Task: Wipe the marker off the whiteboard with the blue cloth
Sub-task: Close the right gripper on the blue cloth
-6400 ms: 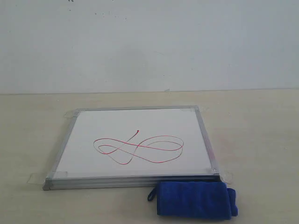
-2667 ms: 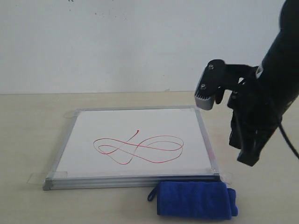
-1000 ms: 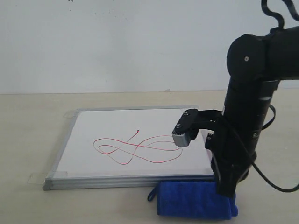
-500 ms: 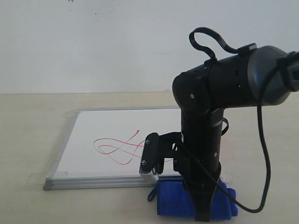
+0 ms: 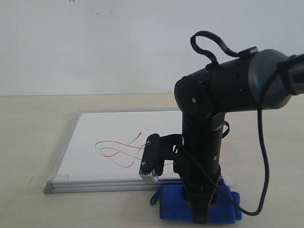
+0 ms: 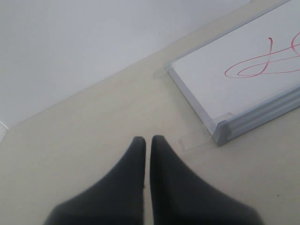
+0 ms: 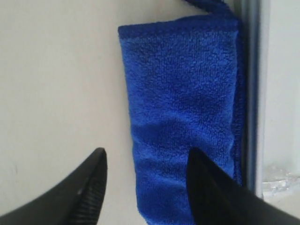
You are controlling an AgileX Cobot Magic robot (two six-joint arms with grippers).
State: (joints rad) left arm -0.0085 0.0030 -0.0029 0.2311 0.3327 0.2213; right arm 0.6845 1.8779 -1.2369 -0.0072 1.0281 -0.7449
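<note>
The cloth (image 5: pixel 169 205) is blue, the marker (image 5: pixel 114 141) red, the whiteboard (image 5: pixel 109 123) white.

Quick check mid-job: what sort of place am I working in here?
Likely a robot lab test bench: a plain beige tabletop against a plain white wall, and a silver-framed whiteboard held flat by clear tape tabs at its corners.
</note>
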